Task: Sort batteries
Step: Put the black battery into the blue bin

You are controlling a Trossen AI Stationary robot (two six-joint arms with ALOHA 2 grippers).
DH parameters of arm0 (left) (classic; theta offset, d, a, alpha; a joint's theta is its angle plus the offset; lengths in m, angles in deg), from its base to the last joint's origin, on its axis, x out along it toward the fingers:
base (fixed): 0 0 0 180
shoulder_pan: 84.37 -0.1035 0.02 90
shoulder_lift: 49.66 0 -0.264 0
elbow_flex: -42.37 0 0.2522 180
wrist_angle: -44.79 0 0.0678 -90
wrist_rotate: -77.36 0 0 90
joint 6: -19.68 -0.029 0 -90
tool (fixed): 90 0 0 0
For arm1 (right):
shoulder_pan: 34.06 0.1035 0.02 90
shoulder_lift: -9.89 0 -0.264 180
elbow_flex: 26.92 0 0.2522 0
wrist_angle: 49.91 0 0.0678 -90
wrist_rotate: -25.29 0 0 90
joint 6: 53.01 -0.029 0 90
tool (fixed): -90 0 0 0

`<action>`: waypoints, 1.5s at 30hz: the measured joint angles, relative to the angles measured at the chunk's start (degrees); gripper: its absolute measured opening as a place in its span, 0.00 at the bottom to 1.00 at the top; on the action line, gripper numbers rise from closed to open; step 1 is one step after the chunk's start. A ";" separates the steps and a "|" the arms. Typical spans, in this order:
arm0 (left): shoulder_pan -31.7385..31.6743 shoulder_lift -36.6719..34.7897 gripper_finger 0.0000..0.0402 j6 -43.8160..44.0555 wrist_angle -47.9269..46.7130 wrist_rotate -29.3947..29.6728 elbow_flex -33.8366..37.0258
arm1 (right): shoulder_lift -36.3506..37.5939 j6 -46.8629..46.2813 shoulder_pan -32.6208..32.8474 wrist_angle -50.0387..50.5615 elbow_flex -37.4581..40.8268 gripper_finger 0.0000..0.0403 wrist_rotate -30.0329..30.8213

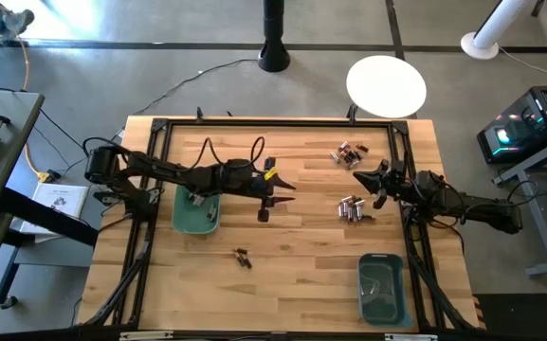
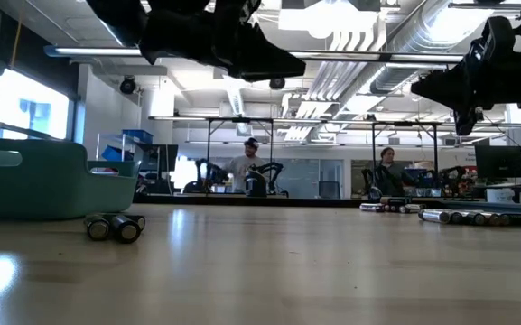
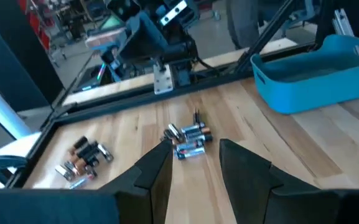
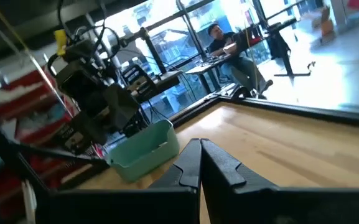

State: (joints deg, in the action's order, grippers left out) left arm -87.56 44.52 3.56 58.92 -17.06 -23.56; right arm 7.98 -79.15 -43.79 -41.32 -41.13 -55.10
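Your batteries are tiny cylinders lying on their sides in three loose groups on the wooden table [image 1: 292, 237]: a back cluster [image 1: 346, 152] near the far right edge mixes dark cells with copper bands and a few silvery ones, a middle cluster [image 1: 352, 207] further forward on the right is mostly silvery-grey with dark wraps, and a stray trio [image 1: 243, 256] lies alone toward the front, left of centre. In the low view that trio shows as three dark cells end-on, just beside the left bin [image 1: 195, 209]. The left bin is a teal rectangular tub sitting under your left arm's forearm; from above you can see two small things inside it, a pale one near the back wall and another further forward, but you cannot tell what they are. The right bin [image 1: 382, 287] stands at the front right corner, well apart from every cluster, and you can make out only faint pale marks in it, nothing you can name. Your left gripper [image 1: 269, 202] hangs above bare wood near the table's middle, between the left bin and the middle cluster, its fingers [image 3: 154, 176] parted with nothing between them. Your right gripper [image 1: 356, 176] hovers between the back and middle clusters, its fingers [image 4: 188, 163] pressed together on nothing. In the room beyond the table two people sit at desks
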 joint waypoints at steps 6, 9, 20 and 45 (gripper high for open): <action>-1.88 -0.01 0.31 0.77 3.98 0.11 -0.02 | -0.27 2.30 -0.01 2.36 -0.02 0.00 3.96; -2.07 0.46 0.31 -0.26 1.89 0.38 -0.02 | -0.99 9.21 0.06 2.38 -0.02 0.00 3.64; 3.14 -1.38 0.30 5.62 -8.15 12.08 -0.28 | -13.03 14.37 1.80 28.48 -20.94 0.00 9.16; 5.34 -2.46 0.30 9.61 -16.37 18.11 -0.26 | -70.78 -5.10 -5.84 52.29 -43.28 0.55 -15.49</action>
State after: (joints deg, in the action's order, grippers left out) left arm -82.21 42.05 13.18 42.55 1.04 -23.82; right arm -62.80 -84.25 -49.63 10.98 -84.41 -70.59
